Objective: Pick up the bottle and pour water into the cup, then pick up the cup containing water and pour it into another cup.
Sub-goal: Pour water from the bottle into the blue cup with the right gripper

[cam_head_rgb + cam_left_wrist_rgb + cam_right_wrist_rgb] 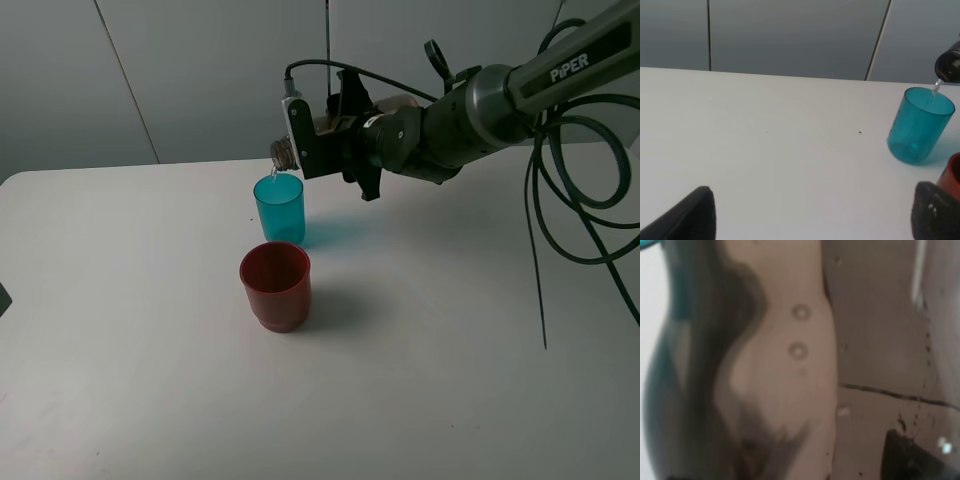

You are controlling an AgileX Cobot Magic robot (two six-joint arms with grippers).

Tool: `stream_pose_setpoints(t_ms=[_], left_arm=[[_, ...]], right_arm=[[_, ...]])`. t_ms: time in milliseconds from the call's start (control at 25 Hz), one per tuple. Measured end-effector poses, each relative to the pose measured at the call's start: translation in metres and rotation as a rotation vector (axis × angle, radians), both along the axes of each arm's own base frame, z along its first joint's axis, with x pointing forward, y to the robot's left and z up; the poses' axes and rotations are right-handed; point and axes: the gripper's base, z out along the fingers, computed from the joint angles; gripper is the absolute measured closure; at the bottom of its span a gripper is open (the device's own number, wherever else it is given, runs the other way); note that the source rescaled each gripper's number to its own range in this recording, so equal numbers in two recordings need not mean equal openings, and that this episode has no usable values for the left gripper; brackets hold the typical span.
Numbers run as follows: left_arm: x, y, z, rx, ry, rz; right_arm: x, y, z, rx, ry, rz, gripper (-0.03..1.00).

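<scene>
My right gripper (343, 132) is shut on the bottle (284, 151), which lies tipped nearly level with its threaded neck just over the teal cup (279, 210). A thin stream of water falls from the neck into the cup. In the left wrist view the bottle neck (949, 65) and the stream show above the cup (917, 127). The smoky bottle wall (790, 365) fills the right wrist view. The red cup (276, 285) stands upright just in front of the teal one, and its edge (952, 172) shows in the left wrist view. My left gripper (815, 212) is open, low over the table with nothing between its fingers.
The white table (120, 380) spreads around both cups. Black cables (560, 200) hang from the right arm over the table's right side. A grey wall stands behind the table's far edge.
</scene>
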Motion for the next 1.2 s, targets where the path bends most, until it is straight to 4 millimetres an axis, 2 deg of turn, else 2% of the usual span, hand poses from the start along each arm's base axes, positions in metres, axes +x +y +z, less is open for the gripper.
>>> stream_pose_setpoints(t_ms=[560, 1200], left_arm=[[0.0, 0.0, 0.0, 0.0, 0.0, 0.0], [0.0, 0.0, 0.0, 0.0, 0.0, 0.0]], right_arm=[[0.0041, -0.0018, 0.0075, -0.033, -0.106, -0.007, 0.95], [0.005, -0.0023, 0.0093, -0.047, -0.134, -0.008, 0.95]])
